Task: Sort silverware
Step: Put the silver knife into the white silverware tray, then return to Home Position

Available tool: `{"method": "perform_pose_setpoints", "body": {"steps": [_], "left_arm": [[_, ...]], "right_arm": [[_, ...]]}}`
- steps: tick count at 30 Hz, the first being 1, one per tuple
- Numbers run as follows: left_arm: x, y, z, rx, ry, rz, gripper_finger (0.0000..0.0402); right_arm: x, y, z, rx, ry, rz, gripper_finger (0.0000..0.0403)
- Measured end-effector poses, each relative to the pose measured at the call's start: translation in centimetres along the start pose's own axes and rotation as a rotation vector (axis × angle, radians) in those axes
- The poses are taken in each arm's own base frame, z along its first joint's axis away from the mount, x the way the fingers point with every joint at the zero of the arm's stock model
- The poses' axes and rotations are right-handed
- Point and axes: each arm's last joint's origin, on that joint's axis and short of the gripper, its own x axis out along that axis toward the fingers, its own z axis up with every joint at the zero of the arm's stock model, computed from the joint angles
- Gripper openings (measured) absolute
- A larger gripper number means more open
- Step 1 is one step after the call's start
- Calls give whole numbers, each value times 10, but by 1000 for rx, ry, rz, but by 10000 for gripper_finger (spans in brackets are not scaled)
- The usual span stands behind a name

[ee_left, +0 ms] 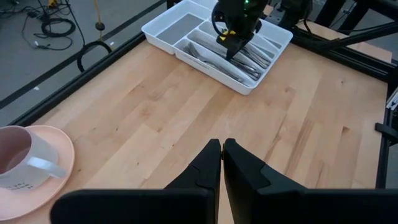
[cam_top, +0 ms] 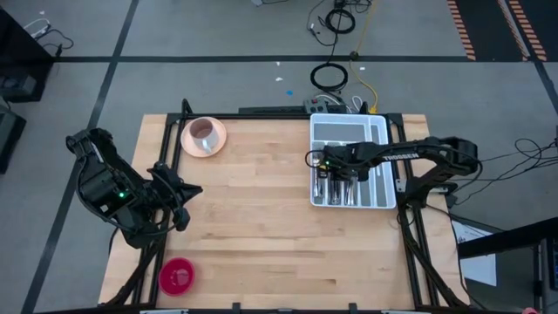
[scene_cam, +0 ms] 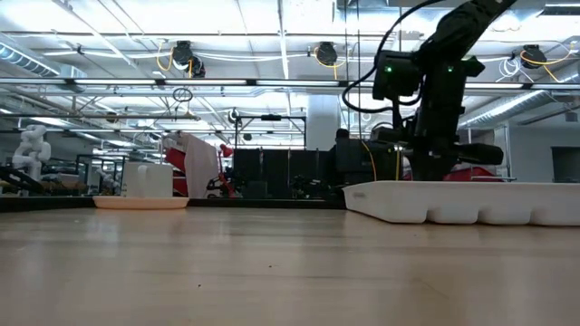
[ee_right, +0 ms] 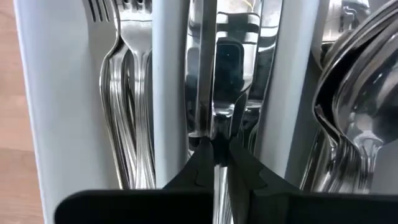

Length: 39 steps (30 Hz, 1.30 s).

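Wooden counter (cam_top: pixel 261 218) from above carries no loose pieces; silverware (cam_top: pixel 344 185) lies in the tray (cam_top: pixel 384 131), right pincer (cam_top: pixel 324 161) over it; left wrist view: left pincer (ee_left: pixel 221 149) closed, empty; right wrist view: fingertips (ee_right: pixel 200 150) pinch a knife (ee_right: pixel 219 74) in the middle compartment; sorting looks nearly finished.

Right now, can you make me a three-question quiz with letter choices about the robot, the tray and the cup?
1. Where is the right end effector?
A. over the white tray
B. over the pink cup
C. off the table

2. What colour is the saucer?
A. blue
B. pink
C. green

3. The left end effector is:
A. open
B. holding a fork
C. shut, empty

Answers: 1 A, the high view shows it above the tray's silverware. 2 B, it looks pink. 3 C, its fingers meet with nothing between.
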Motion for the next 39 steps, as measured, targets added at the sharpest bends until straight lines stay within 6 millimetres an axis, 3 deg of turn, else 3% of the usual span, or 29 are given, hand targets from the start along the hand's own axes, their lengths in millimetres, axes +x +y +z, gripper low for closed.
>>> {"method": "perform_pose_setpoints", "body": {"steps": [10, 19, 24, 33, 39], "left_arm": [[0, 0, 0, 1, 0, 1, 25], [0, -1, 0, -10, -2, -8, 25], [0, -2, 1, -21, -4, -17, 25], [0, -2, 1, -19, -8, -14, 25], [0, -3, 2, -66, -57, -11, 25]], "right_arm": [[2, -2, -3, -46, -2, -13, 16], [4, 0, -3, -135, 10, 7, 118], [-1, 4, -3, -183, 43, 25, 154], [-20, 0, -4, -235, 84, 35, 154], [-49, -5, -3, -397, 28, 155, 151]]}}
